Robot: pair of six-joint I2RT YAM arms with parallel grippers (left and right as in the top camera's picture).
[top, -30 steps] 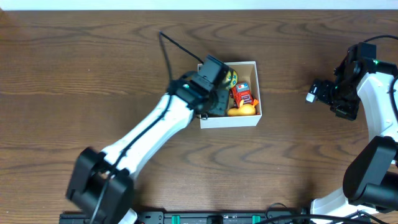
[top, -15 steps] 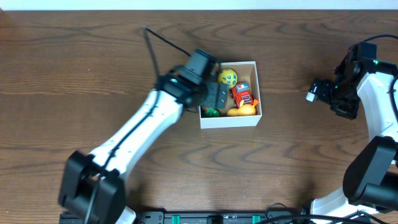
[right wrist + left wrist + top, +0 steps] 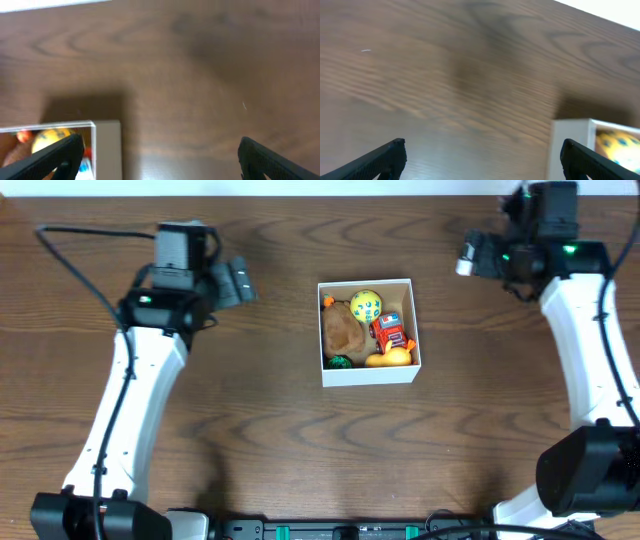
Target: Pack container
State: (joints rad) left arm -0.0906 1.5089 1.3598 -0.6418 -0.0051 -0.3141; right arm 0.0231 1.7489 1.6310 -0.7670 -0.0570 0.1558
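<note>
The container (image 3: 370,373), a small white-walled square box, stands mid-table. Inside lie a brown toy (image 3: 343,330), a yellow ball (image 3: 366,305), a red toy (image 3: 391,333), a yellow duck (image 3: 389,358) and a green piece (image 3: 341,361). My left gripper (image 3: 235,283) hovers open and empty, well left of the box. In the left wrist view the left gripper (image 3: 482,160) spans bare wood, the container (image 3: 572,150) at right. My right gripper (image 3: 476,256) is open and empty, up and right of the box. In the right wrist view the right gripper (image 3: 160,160) has the container (image 3: 107,145) at its left.
The dark wooden table (image 3: 300,440) carries nothing else in view. A pale strip (image 3: 300,187) marks the table's far edge. A black cable (image 3: 75,265) loops off the left arm.
The left gripper opened, left the brown toy in the box and pulled back up and left. The right arm swung from the right side to the far edge.
</note>
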